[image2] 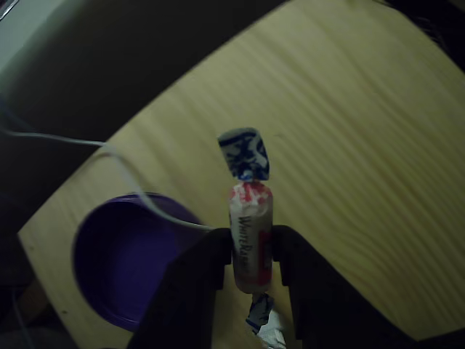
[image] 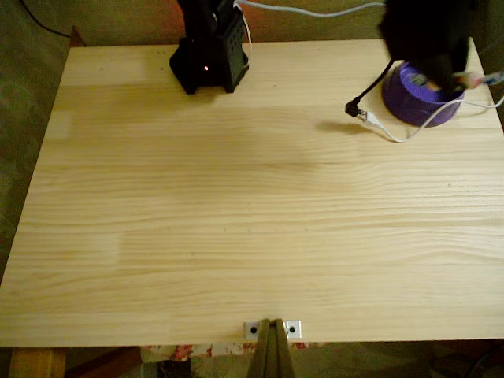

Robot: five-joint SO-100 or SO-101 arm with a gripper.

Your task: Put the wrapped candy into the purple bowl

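Gripper [image2: 252, 251] clamped on wrapped candy [image2: 251, 218], held upright above table [image2: 349, 131] | purple bowl [image2: 123, 262] sits off to left in other view, white cable [image2: 138, 185] draped across its rim | risk: letting go off-centre could drop candy outside bowl; cable could deflect it

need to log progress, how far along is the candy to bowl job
Done: the wrapped candy is picked up, clamped between the gripper fingers, off the table. In hand: the fixed view shows the arm over the purple bowl at the table's far right; in the other view the bowl lies just left of the candy. Left: centre over the opening and release; the bowl looks empty.
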